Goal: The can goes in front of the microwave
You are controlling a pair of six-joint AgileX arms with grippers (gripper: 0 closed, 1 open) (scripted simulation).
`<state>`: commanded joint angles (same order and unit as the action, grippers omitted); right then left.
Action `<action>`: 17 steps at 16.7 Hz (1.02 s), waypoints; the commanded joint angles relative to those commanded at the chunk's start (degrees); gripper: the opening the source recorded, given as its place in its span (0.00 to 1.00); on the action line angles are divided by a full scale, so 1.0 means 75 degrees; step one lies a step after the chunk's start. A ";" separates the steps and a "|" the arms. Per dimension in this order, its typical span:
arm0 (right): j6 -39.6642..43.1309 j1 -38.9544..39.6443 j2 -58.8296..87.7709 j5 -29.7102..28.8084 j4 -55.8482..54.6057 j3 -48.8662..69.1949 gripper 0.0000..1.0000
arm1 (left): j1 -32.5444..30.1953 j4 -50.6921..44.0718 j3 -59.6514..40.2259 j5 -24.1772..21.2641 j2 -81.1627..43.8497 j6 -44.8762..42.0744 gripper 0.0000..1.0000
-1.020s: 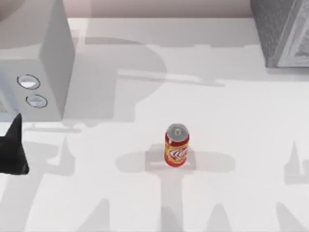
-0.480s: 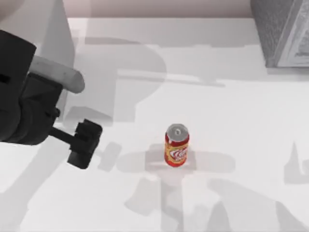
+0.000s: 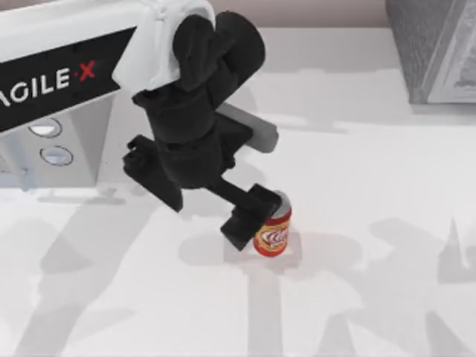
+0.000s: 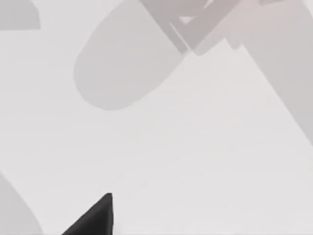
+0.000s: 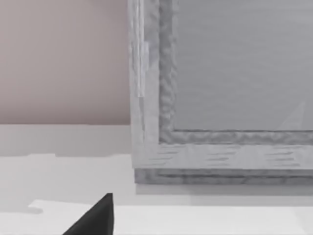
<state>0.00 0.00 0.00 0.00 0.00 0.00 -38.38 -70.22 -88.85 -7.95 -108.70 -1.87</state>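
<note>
Now you see one small red drink can (image 3: 274, 232) upright mid-table | one pale grey two-knob microwave (image 3: 56, 145) far left | left gripper (image 3: 250, 216) beside can, finger spread unreadable.

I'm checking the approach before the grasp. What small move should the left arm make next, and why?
Probably ease the left gripper further right, over the can, before lowering: it hangs right at the can's left side, and the can stands upright, well right of the microwave.
</note>
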 joint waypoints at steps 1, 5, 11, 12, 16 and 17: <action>0.0000 0.0000 0.0000 0.0000 0.0000 0.0000 1.00 | -0.0180 -0.0282 -0.0623 0.0095 -0.0506 0.0018 1.00; 0.0000 0.0000 0.0000 0.0000 0.0000 0.0000 1.00 | -0.0725 -0.0972 -0.2743 0.0612 -0.1968 0.0085 1.00; 0.0000 0.0000 0.0000 0.0000 0.0000 0.0000 1.00 | -0.0984 -0.1157 -0.3821 0.1044 -0.2643 0.0120 1.00; 0.0000 0.0000 0.0000 0.0000 0.0000 0.0000 1.00 | -0.0984 -0.1157 -0.3821 0.1044 -0.2643 0.0120 1.00; 0.0000 0.0000 0.0000 0.0000 0.0000 0.0000 1.00 | -0.0949 -0.1120 -0.3779 0.1034 -0.2619 0.0113 1.00; 0.0000 0.0000 0.0000 0.0000 0.0000 0.0000 1.00 | -0.0958 -0.1015 -0.3674 0.1042 -0.2628 0.0102 1.00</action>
<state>0.00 0.00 0.00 0.00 0.00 0.00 -45.57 -77.83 -116.40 -0.14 -128.41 -1.11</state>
